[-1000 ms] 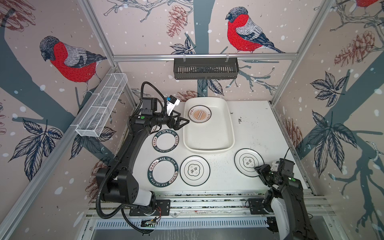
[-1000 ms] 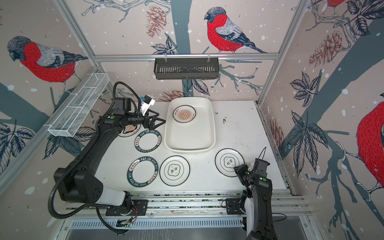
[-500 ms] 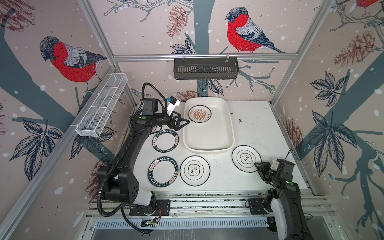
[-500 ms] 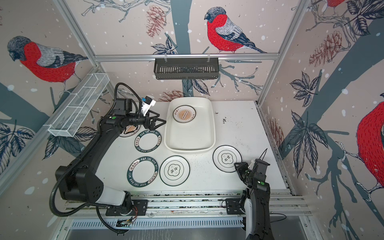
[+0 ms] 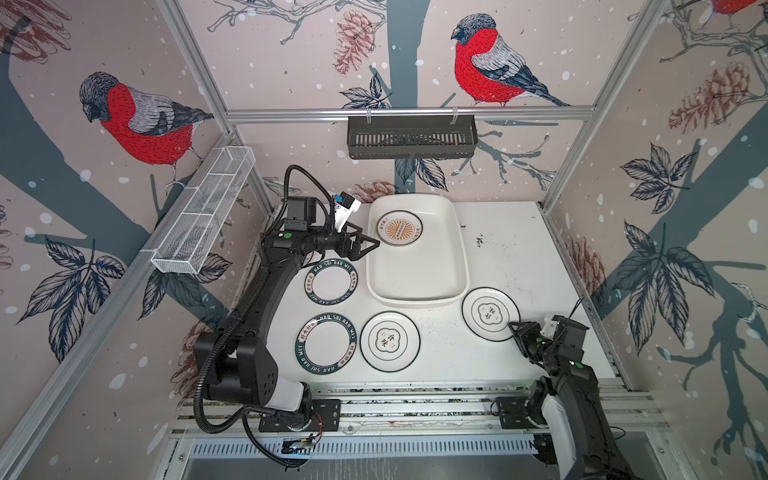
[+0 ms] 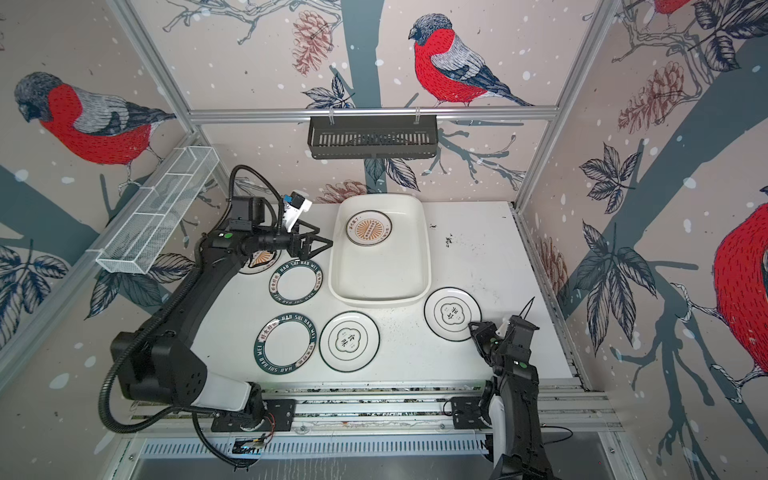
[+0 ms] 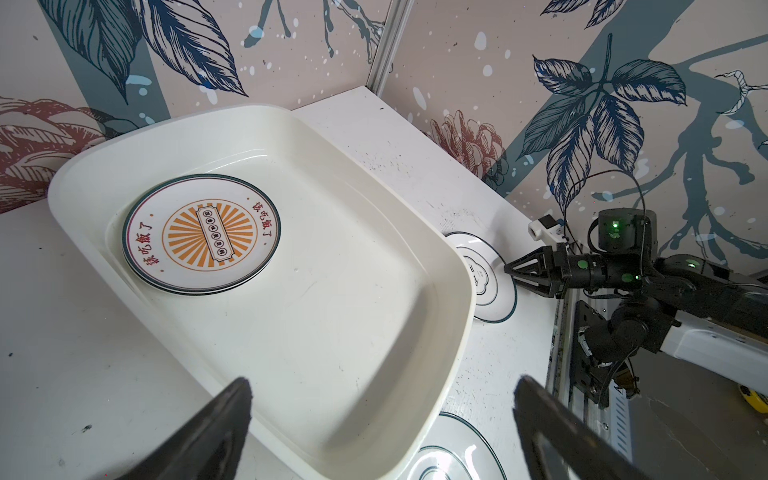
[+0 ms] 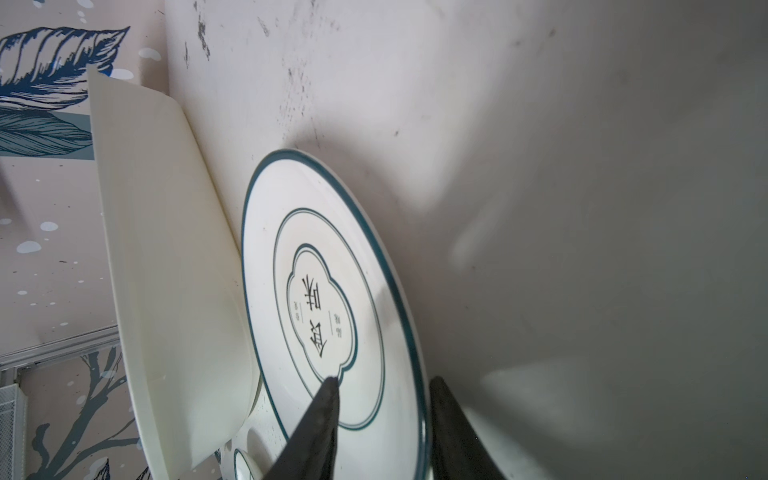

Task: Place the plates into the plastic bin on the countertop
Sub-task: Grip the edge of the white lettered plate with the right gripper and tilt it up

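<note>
plastic bin [image 5: 415, 274] mid countertop [image 5: 507, 257], pushed toward far edge. sunburst plate [image 5: 400, 228] in bin, far left part. lettered plate [image 5: 331, 279] just left of bin; second sunburst plate [image 6: 261, 259] just far-left of that, mostly under left arm [image 5: 257, 299]. second lettered plate [image 5: 327, 343] nearer, pretty much same column. emblem plate [image 5: 390, 341] just near of bin, beside second lettered plate. other emblem plate [image 5: 491, 313] right of it, just beside bin's near right corner. right gripper [image 8: 384, 380] at that plate's near right edge. left gripper [image 7: 382, 380] above bin's left rim. slotted shelf [image 5: 411, 141] on far wall, wire basket [image 5: 203, 216] on left wall.
</note>
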Controlling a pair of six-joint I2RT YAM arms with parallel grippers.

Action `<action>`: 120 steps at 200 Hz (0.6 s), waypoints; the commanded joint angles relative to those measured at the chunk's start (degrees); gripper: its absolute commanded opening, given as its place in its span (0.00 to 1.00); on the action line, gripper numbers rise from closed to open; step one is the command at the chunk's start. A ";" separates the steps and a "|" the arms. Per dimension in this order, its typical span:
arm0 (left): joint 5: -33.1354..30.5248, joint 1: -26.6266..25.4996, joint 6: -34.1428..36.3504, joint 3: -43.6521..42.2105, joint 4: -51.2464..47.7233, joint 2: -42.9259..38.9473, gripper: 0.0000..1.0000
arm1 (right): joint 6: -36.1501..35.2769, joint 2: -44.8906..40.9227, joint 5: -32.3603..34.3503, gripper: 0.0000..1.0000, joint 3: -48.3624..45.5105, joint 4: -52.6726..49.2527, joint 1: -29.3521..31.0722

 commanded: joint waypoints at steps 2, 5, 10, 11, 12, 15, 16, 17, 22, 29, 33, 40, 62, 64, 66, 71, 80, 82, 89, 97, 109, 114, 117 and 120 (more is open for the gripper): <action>1.43 -0.05 0.37 0.09 1.13 -0.13 0.98 | -0.54 1.73 -1.28 0.37 -1.41 -6.98 0.20; 1.47 -0.09 0.36 0.10 1.15 -0.09 0.98 | -0.62 2.10 -1.36 0.37 -1.39 -6.80 0.24; 1.45 -0.09 0.36 0.06 1.25 -0.11 0.98 | -0.75 2.59 -1.36 0.37 -1.28 -6.65 0.33; 1.42 -0.09 0.32 0.06 1.27 -0.13 0.97 | -0.75 2.66 -1.36 0.37 -1.26 -6.55 0.30; 1.40 -0.09 0.30 0.10 1.28 -0.13 0.97 | -0.76 2.74 -1.32 0.37 -1.25 -6.51 0.29; 1.44 -0.09 0.30 0.07 1.28 -0.12 0.98 | -0.84 3.02 -1.36 0.37 -1.32 -6.32 0.34; 1.46 -0.09 0.29 0.10 1.29 -0.08 0.98 | -0.84 3.14 -1.36 0.37 -1.32 -6.26 0.31; 1.42 -0.09 0.28 0.08 1.29 -0.11 0.98 | -0.84 3.20 -1.37 0.37 -1.32 -6.18 0.29; 1.45 -0.11 0.27 0.07 1.36 -0.04 0.98 | -0.93 3.56 -1.41 0.37 -1.33 -5.89 0.33; 1.40 -0.17 0.27 0.10 1.37 -0.05 0.98 | -1.02 3.95 -1.35 0.37 -1.32 -5.55 0.28; 1.42 -0.16 0.27 0.08 1.37 -0.05 0.98 | -1.04 4.25 -1.37 0.37 -1.32 -5.30 0.31; 1.43 -0.13 0.27 0.06 1.37 0.03 0.98 | -1.01 4.64 -1.57 0.37 -1.37 -4.77 0.29; 1.39 -0.18 0.27 -0.05 1.46 0.08 0.98 | -1.02 5.41 -1.63 0.33 -1.45 -3.91 0.33; 1.39 -0.18 0.27 -0.11 1.46 0.11 0.98 | -1.07 5.44 -1.52 0.33 -1.44 -3.91 0.32; 1.37 -0.18 0.27 -0.08 1.44 0.12 0.98 | -1.10 5.45 -1.54 0.33 -1.44 -3.91 0.33; 1.31 -0.17 0.28 -0.08 1.46 0.13 0.98 | -1.13 5.56 -1.33 0.31 -1.43 -3.91 0.30; 1.35 -0.18 0.29 -0.21 1.45 0.13 0.98 | -1.20 5.51 -1.30 0.27 -1.53 -3.88 0.32; 1.38 -0.18 0.32 -0.28 1.46 0.13 0.98 | -1.20 5.56 -1.28 0.27 -1.51 -3.81 0.31; 1.42 -0.18 0.28 -0.34 1.54 0.19 0.98 | -1.05 5.39 -1.20 0.26 -1.75 -3.74 0.31; 1.40 -0.18 0.23 -0.33 1.64 0.13 0.98 | -0.87 5.30 -1.15 0.24 -1.85 -3.65 0.35; 1.46 -0.22 0.14 -0.34 1.63 0.13 0.98 | -0.63 4.98 -1.22 0.23 -1.87 -3.63 0.30; 1.46 -0.25 0.12 -0.35 1.71 0.03 0.97 | -0.58 4.80 -1.23 0.22 -1.93 -3.56 0.33; 1.44 -0.27 0.05 -0.35 1.72 0.04 0.98 | -0.52 4.69 -1.25 0.21 -1.94 -3.56 0.30; 1.44 -0.27 0.04 -0.31 1.73 0.04 0.98 | -0.50 4.66 -1.28 0.20 -1.90 -3.56 0.28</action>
